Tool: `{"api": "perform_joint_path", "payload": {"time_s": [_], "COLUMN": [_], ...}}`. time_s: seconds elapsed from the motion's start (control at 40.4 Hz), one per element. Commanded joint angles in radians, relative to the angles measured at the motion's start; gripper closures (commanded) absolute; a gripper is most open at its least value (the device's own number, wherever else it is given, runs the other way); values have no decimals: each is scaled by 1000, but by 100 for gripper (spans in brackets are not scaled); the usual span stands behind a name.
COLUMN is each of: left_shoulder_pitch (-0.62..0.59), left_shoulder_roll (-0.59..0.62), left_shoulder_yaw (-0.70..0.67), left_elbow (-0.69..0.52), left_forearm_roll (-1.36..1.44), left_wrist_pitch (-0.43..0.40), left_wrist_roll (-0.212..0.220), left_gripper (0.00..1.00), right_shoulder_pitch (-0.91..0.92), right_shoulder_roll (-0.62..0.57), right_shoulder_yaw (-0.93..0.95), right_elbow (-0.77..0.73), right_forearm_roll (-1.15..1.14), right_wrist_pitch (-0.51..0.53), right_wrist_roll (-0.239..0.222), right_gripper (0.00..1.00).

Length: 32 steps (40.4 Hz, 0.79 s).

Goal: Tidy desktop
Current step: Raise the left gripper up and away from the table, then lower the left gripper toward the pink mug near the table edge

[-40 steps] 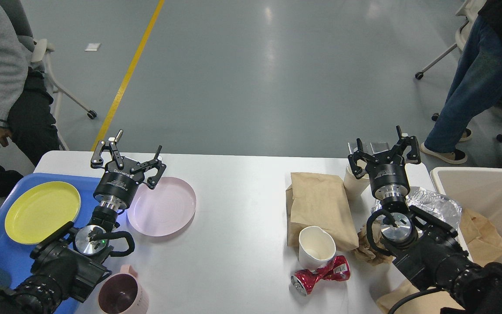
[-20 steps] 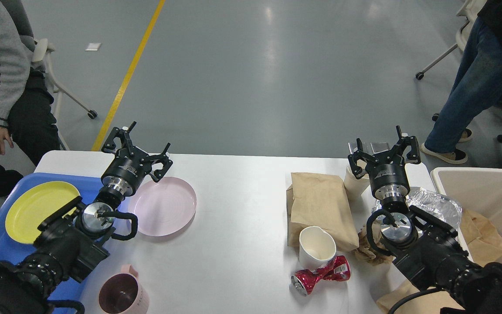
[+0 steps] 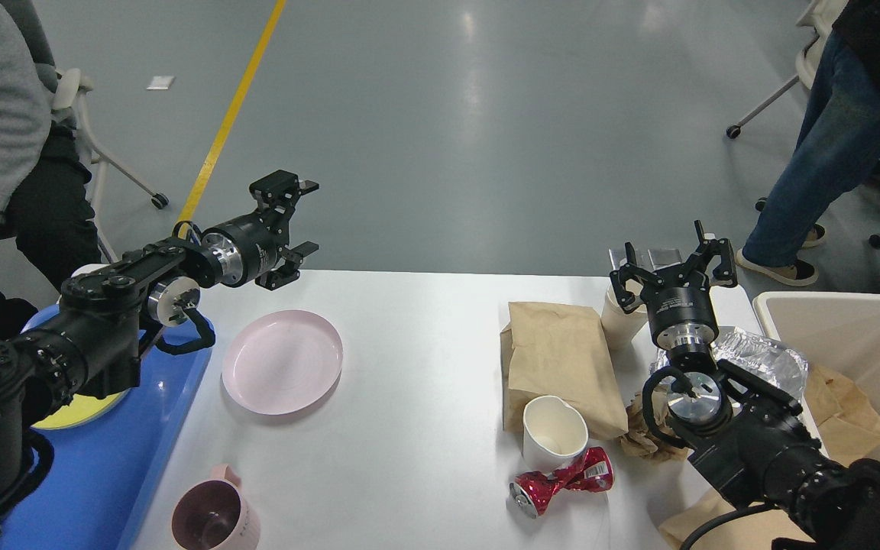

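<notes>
Desktop fills the lower view, pink plate lying flat toward its left. Left gripper points sideways above the plate's far side, arm stretched level, fingers spread, holding nothing. Right gripper points level straight ahead well right of the plate, beyond a brown bag, fingers splayed, empty.

Broad, smooth white desktop with rounded corners, flat, spanning nearly the whole lower view.
</notes>
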Motion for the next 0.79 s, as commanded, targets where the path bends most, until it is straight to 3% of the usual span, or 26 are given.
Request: {"api": "perform_joint_path", "payload": {"time_s": [0.0,0.247,0.445,0.544,0.643,0.767], "left_shoulder_pitch": [-101,-351,-440,-446,-533,-688], "left_shoulder_roll": [4,-4,-47,-33,-1,2], "left_shoulder_yaw": [291,695,779,784,821,989], "left_elbow": [2,0,-1,-37,-156,-439], "left_forearm_roll": [64,110,110,115,115,112], "left_wrist_pitch": [-10,-37,-112,-187,-250,-266], "left_wrist_roll": [0,-2,-2,-2,-2,-3], "left_gripper": [1,1,1,1,1,1], "right_shoulder_pitch": [0,0,0,0,0,0], "right_shoulder_roll": [0,0,0,0,0,0], "right_shoulder_yaw": [0,0,0,0,0,0], "right_elbow": [0,0,0,0,0,0], "right_forearm_roll": [-2,0,0,-1,-1,0], "right_wrist_pitch": [0,0,0,0,0,0], "right_wrist_roll": [0,0,0,0,0,0], "right_gripper": [0,0,0,0,0,0]}}
